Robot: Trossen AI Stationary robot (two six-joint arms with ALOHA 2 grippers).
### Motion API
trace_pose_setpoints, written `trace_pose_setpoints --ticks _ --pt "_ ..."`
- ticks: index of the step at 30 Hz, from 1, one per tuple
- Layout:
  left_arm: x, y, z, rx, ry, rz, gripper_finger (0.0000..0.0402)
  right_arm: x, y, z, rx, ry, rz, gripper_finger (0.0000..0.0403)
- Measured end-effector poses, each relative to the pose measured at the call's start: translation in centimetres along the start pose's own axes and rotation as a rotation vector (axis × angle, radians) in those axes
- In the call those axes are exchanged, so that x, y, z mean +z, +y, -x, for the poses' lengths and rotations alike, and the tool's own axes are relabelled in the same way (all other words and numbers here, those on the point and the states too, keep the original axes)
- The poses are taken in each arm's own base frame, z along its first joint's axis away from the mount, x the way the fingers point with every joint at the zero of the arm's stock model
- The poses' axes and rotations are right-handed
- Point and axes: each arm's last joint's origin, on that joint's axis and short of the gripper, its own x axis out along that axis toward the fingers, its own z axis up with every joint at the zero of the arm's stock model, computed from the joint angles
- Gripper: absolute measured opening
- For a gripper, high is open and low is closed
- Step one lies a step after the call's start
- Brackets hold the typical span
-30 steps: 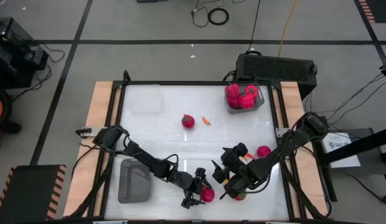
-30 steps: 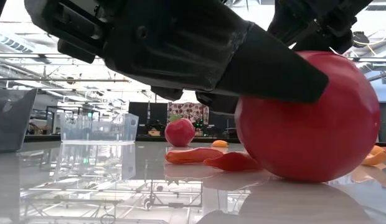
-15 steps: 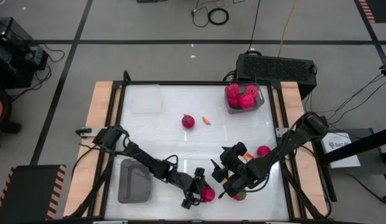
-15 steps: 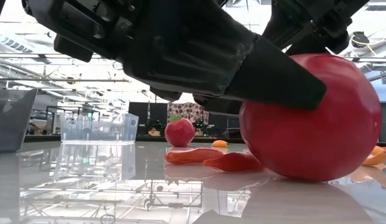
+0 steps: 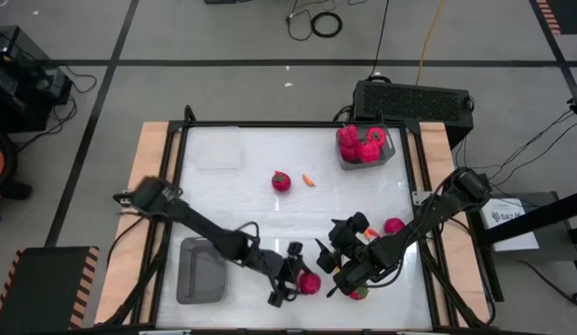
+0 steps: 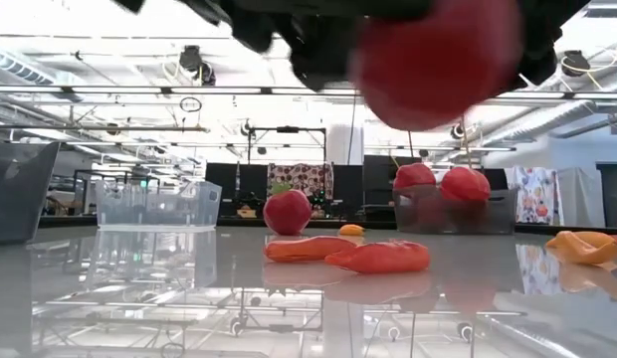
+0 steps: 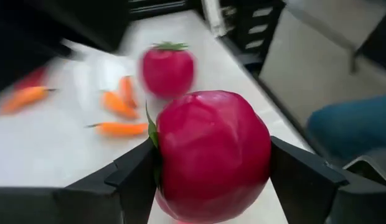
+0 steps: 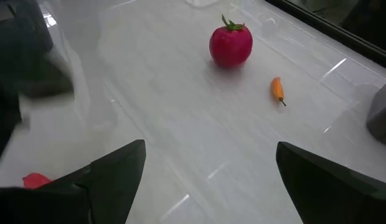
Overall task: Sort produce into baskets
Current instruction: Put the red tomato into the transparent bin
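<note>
red tomato [image 7: 211, 155] pinched in the left gripper [image 5: 293, 281], raised off table for basket [image 5: 201, 270]; right gripper [image 8: 205, 180] open, empty.

light: bright overhead | glare: glossy table [image 6: 189, 298] | blur: motion, wrist views

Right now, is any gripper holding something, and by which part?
The left gripper holds a red fruit by its two sides, lifted off the table. The right gripper is open and holds nothing.
</note>
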Motion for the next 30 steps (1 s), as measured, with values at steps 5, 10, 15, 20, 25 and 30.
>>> trace_pose_setpoints --ticks 5,10,15,20,25,30 --pt "2.1 0.8 5.4 0.203 0.164 -0.048 0.0270 0.0 0.1 0.0 0.006 -0.002 -0.038 0.0352" --pt "2.2 1.6 10.5 0.388 0.374 -0.069 0.0269 0.2 0.5 0.0 0.038 -0.014 -0.064 0.0352" --pt "1.7 3.4 15.2 0.586 0.542 -0.105 0.0269 0.5 1.1 0.1 0.077 -0.031 -0.065 0.0352" --pt "0.3 8.0 19.9 0.717 0.605 0.015 0.0270 0.6 1.3 0.1 0.091 -0.037 -0.062 0.0352" --pt "-3.4 13.0 25.3 0.862 0.649 0.237 0.0270 0.6 1.3 0.1 0.091 -0.037 -0.041 0.0352" --pt "-6.3 16.7 29.1 1.059 0.589 0.455 0.0270 0.9 1.1 -0.4 0.075 -0.038 -0.009 0.0352"
